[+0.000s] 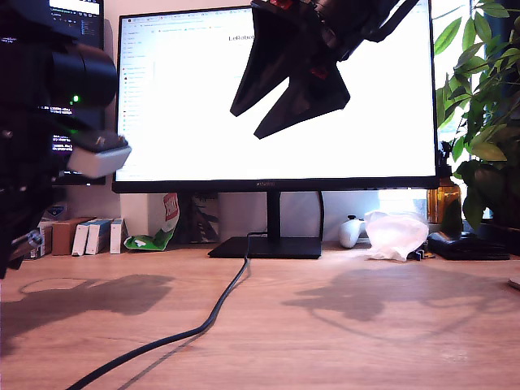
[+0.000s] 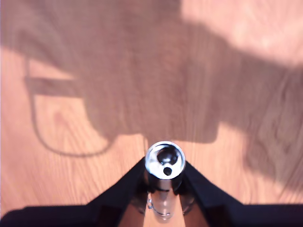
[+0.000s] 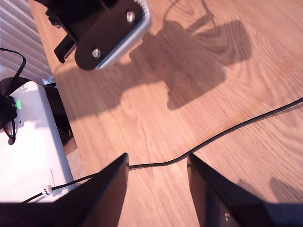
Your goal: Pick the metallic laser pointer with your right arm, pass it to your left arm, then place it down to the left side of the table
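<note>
Black cable (image 1: 213, 313) snakes across the wood-grain desk (image 1: 341, 341) in the exterior view, under an empty, spread gripper. First wrist view: my first gripper (image 2: 164, 189) clamps the shiny ringed laser pointer (image 2: 164, 163), held above the desk. Second wrist view: my second gripper (image 3: 156, 189) gapes empty. Handover looks done; placing remains.

Setting: office or home-office desk, probably one doubling as a robotics bench. Evidence: large monitor (image 1: 276, 93) on a black stand, showing a bright browser page; second dark screen (image 1: 75, 20) with text lines beside it, toward the exterior view's left. Wood-grain table (image 1: 341, 325) beneath. Black cable (image 1: 207, 321) runs forward from the monitor's stand. Small boxes (image 1: 89, 236) and leafy potted plant (image 1: 483, 106) flank the monitor.
</note>
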Robot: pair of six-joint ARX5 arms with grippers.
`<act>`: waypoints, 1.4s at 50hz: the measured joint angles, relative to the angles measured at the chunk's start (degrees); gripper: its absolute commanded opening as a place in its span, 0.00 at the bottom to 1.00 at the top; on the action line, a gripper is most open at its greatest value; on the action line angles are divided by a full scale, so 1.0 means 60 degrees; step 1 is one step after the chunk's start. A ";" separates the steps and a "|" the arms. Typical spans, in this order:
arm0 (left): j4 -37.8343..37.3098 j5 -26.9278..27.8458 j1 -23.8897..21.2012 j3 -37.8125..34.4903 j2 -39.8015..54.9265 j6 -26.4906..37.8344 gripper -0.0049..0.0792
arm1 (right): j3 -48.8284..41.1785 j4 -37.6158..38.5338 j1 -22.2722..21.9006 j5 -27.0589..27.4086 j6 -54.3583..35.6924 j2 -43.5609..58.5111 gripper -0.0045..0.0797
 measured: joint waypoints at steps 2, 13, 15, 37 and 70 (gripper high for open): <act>-0.0022 -0.0007 -0.0011 0.0000 0.0098 0.0142 0.03 | 0.0000 0.0025 -0.0004 0.0000 0.0000 0.0000 0.48; -0.0255 -0.0011 -0.0186 0.0000 0.0594 0.0543 0.03 | 0.0000 0.0102 -0.0004 0.0000 0.0000 0.0000 0.48; -0.0255 0.0000 -0.0208 0.0000 0.0641 0.0561 0.03 | 0.0000 0.0102 -0.0004 0.0000 0.0000 0.0000 0.48; -0.0189 0.0510 -0.0230 0.0000 0.0659 0.0565 0.33 | 0.0000 0.0164 -0.0004 0.0000 0.0000 0.0000 0.48; -0.0182 0.0437 -0.0237 0.0004 0.0171 -0.1286 0.28 | 0.0000 0.0168 -0.0004 0.0044 -0.0011 0.0000 0.47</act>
